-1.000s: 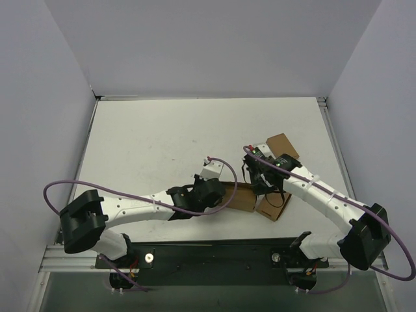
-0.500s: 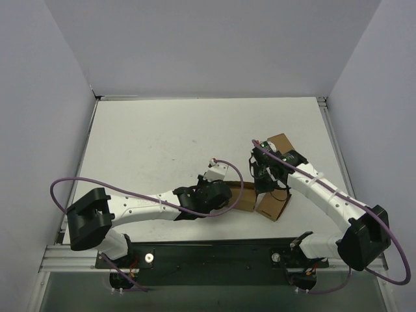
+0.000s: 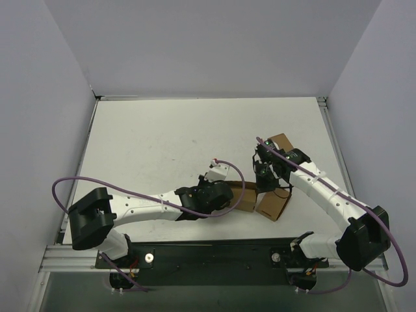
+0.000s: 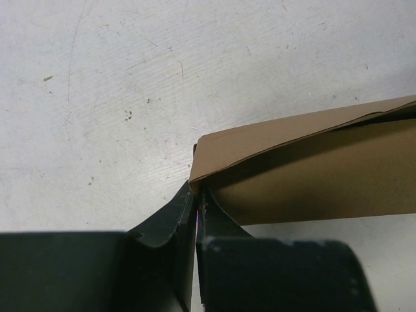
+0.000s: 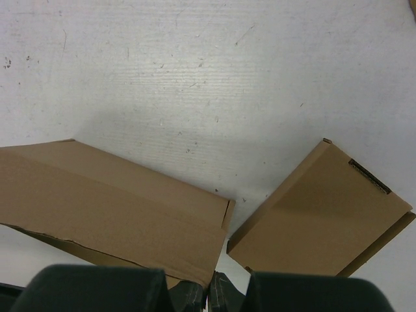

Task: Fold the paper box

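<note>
The paper box [image 3: 245, 197] is an open brown cardboard box with upright sides lying near the table's front edge between my two arms. In the left wrist view the paper box [image 4: 312, 169] shows a folded-over top flap, and its left corner sits between the tips of my left gripper [image 4: 197, 205], which is shut on it. My left gripper [image 3: 232, 195] is at the box's left end. In the right wrist view the paper box [image 5: 110, 208] fills the lower left, and my right gripper [image 5: 209, 294] is shut on its near right corner. My right gripper [image 3: 263, 187] is at the box's right end.
A small closed brown box [image 3: 273, 207] lies just right of the paper box, also in the right wrist view [image 5: 318, 221]. A second small brown box [image 3: 282, 142] lies behind my right wrist. Grey walls stand on three sides of the white table [image 3: 162, 143].
My left arm has barely moved, its gripper still at the paper box's left end. My right wrist has shifted a little to the right. The paper box has barely moved.
</note>
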Controlling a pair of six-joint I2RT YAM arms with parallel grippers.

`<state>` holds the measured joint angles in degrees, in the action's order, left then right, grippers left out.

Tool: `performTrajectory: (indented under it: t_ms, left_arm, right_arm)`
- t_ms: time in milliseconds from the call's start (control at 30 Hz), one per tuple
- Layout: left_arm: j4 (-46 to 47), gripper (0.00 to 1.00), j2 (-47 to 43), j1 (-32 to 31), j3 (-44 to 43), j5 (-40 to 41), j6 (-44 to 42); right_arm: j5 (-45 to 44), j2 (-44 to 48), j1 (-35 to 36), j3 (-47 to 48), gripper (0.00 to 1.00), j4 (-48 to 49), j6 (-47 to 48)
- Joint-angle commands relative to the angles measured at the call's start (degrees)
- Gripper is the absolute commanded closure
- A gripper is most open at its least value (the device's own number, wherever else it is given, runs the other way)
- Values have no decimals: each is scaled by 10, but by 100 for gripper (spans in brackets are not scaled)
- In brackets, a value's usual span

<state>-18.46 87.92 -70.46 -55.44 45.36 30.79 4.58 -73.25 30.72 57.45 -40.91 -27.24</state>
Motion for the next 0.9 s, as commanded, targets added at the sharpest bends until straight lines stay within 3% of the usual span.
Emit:
performTrajectory:
  t_ms: [0, 867]
  left_arm:
    - [-70, 100, 26, -7, 2, -37, -13]
    - [-83, 100, 34, -11, -5, -30, -12]
  right_arm:
    - [32, 25, -16, 23, 100, 27, -16]
    - [54, 37, -38, 10, 100, 33, -14]
